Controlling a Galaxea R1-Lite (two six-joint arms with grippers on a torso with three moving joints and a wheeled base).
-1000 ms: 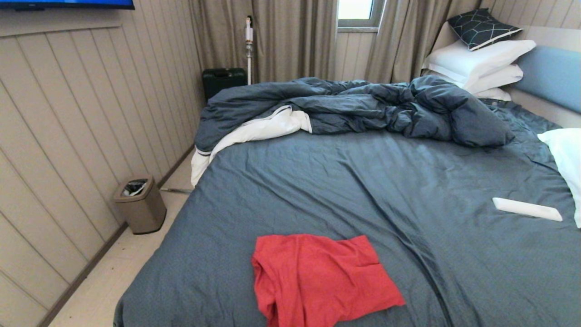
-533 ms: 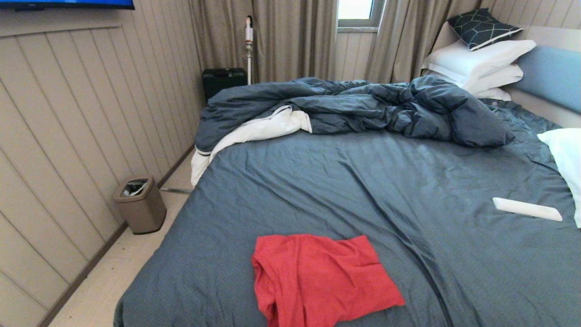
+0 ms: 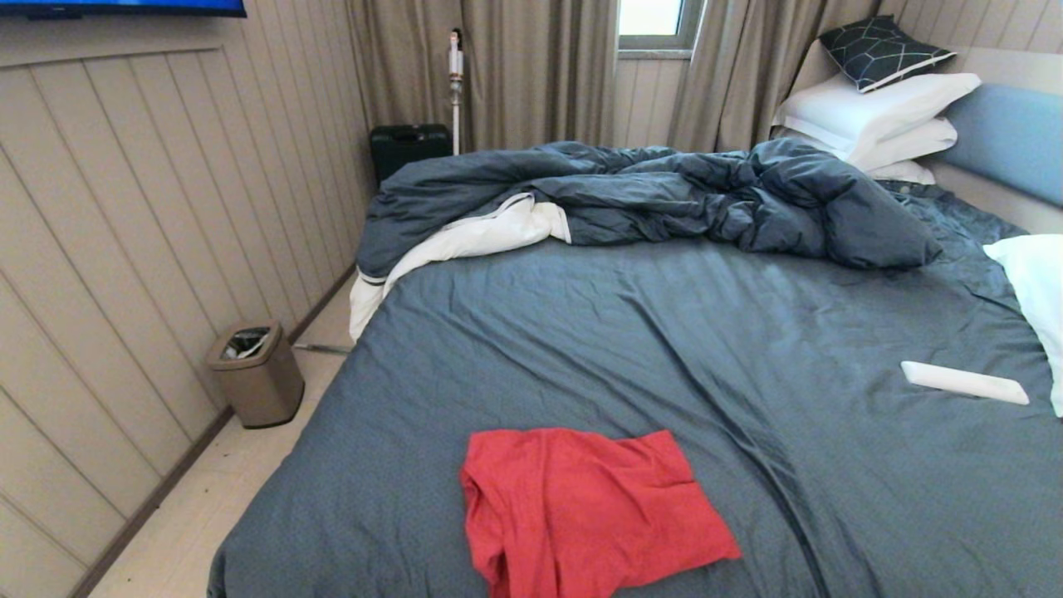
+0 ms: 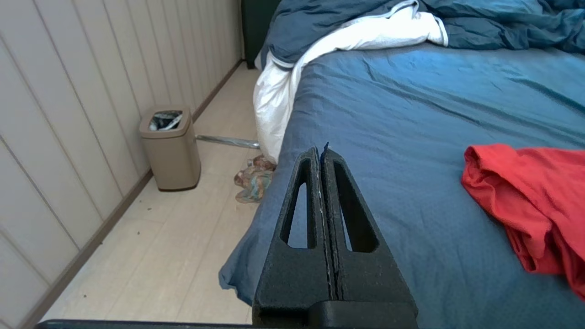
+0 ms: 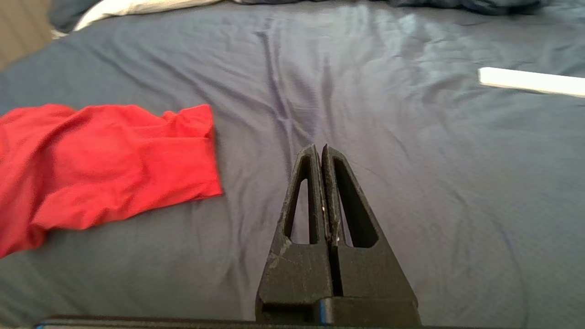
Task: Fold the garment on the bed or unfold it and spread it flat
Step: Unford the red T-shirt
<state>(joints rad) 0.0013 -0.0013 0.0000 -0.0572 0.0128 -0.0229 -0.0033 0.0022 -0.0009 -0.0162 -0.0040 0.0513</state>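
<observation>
The garment point(image 3: 581, 511), a red T-shirt, lies crumpled and partly folded over on the near part of the bed point(image 3: 747, 349); no lettering shows. It also appears in the left wrist view point(image 4: 530, 201) and the right wrist view point(image 5: 100, 160). Neither arm shows in the head view. My left gripper point(image 4: 321, 151) is shut and empty, held above the bed's left edge, well clear of the garment. Over bare sheet on the garment's other side, my right gripper point(image 5: 318, 150) is shut with nothing in it.
A rumpled dark blue duvet point(image 3: 648, 195) with white lining lies across the far bed. A white flat object point(image 3: 963, 382) rests on the sheet at right, pillows point(image 3: 880, 108) beyond. A beige bin point(image 3: 257, 374) and slippers point(image 4: 253, 178) are on the floor left of the bed.
</observation>
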